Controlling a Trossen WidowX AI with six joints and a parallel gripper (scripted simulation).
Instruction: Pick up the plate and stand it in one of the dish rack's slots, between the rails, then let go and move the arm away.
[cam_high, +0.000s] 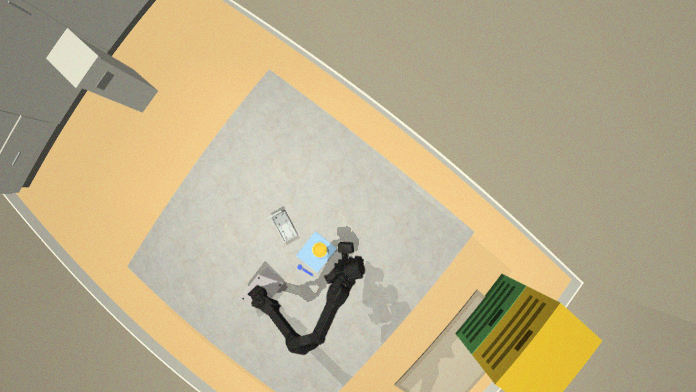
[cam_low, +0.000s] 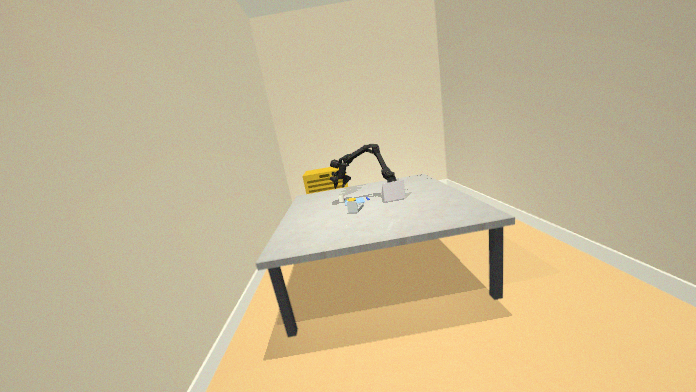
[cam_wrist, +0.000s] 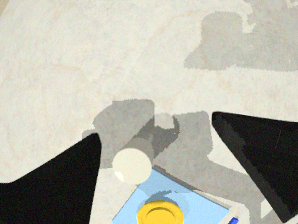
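The yellow round plate (cam_high: 319, 250) (cam_low: 351, 200) (cam_wrist: 160, 215) lies flat on a light blue square mat (cam_high: 305, 255) (cam_wrist: 131, 204). Its lower part is cut off by the edge of the wrist view. The small pale grey dish rack (cam_high: 285, 227) (cam_low: 352, 207) stands apart from the mat, on the far side from my gripper in the top view; it is out of the wrist view. My gripper (cam_high: 344, 269) (cam_low: 340, 186) (cam_wrist: 157, 128) is open and empty, above the table beside the mat. Its fingers touch nothing.
A white round-topped object (cam_low: 341, 198) (cam_wrist: 132, 166) stands by the mat's corner, near my gripper. A blue spoon-like object (cam_high: 305, 270) (cam_wrist: 233, 220) lies by the mat. A pale upright panel (cam_low: 393, 192) stands near the arm's base.
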